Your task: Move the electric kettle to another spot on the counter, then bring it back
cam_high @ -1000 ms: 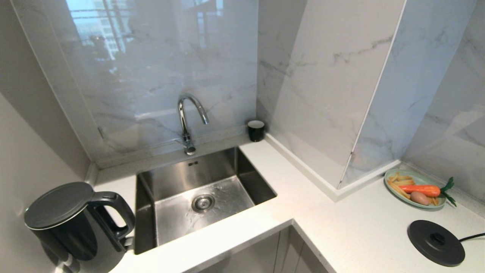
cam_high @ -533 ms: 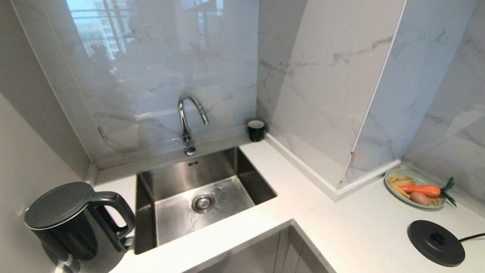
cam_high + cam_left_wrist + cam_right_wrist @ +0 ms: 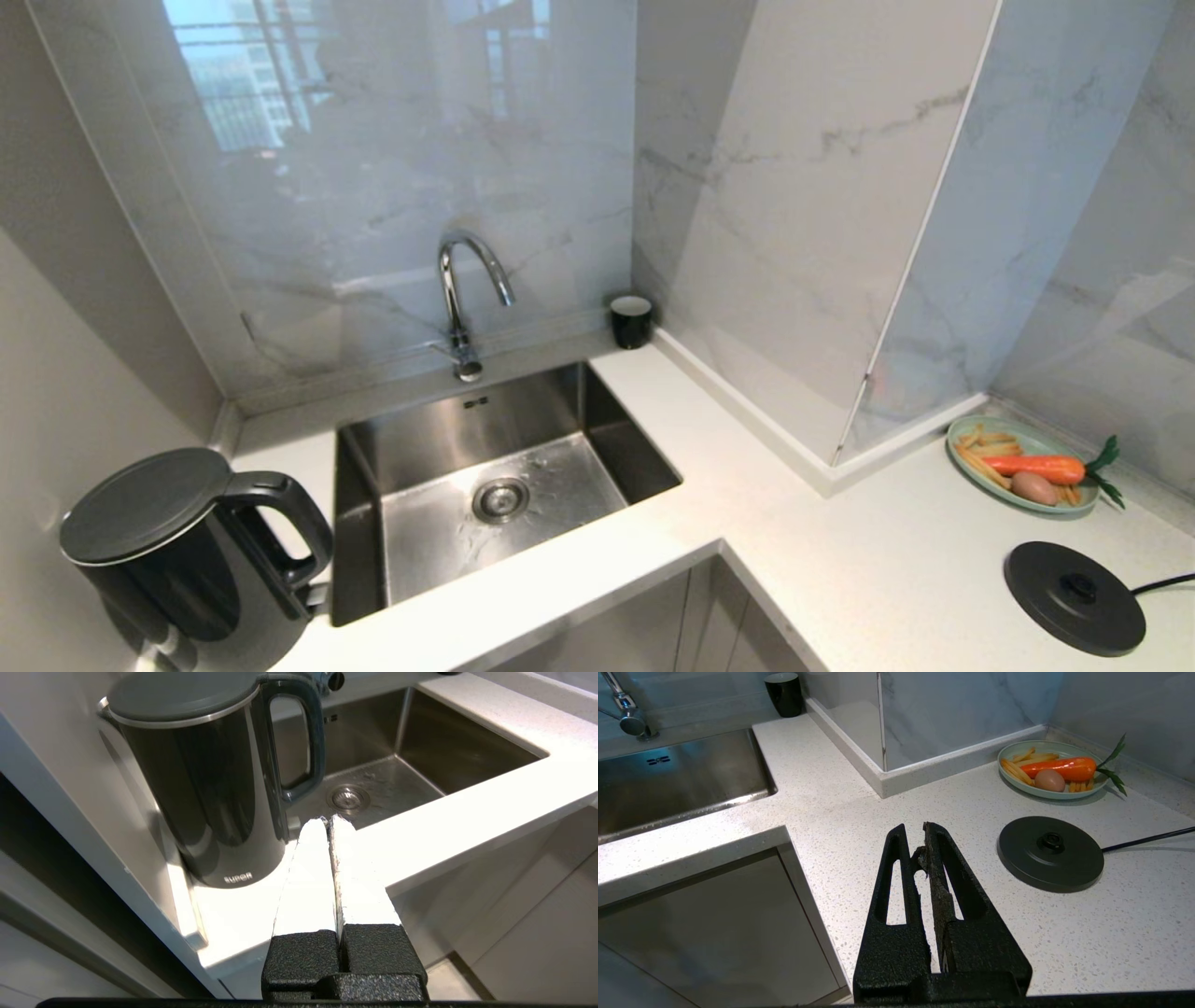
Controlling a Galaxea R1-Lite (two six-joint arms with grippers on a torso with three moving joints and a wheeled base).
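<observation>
Two grippers: we see both only through their own wrist cameras; neither arm shows in the head view.
Left gripper: our white-faced fingers are pressed together with nothing between them, held off the front edge of the counter, just beside the kettle's base and apart from it.
Right gripper: our black fingers are closed against each other and carry nothing, hanging over the counter near the base disc.
Electric kettle: we find it upright with its lid on, at the far left end of the counter, close against the side wall and left of the sink; its loop handle faces the sink and the white lettering sits low on its body.
Counter: a pale speckled worktop that wraps round the corner, with the sink set into it.
Sink: a steel basin with a round drain in the middle, between the kettle and the corner column.
Tap: a curved chrome spout behind the sink.
Cup: small and black with a white inside, standing in the corner behind the sink's right end.
Base disc: flat, round and black with its cord leading right, well apart from the kettle.
Plate: pale green, behind the base disc, holding a carrot, an egg and fries.
</observation>
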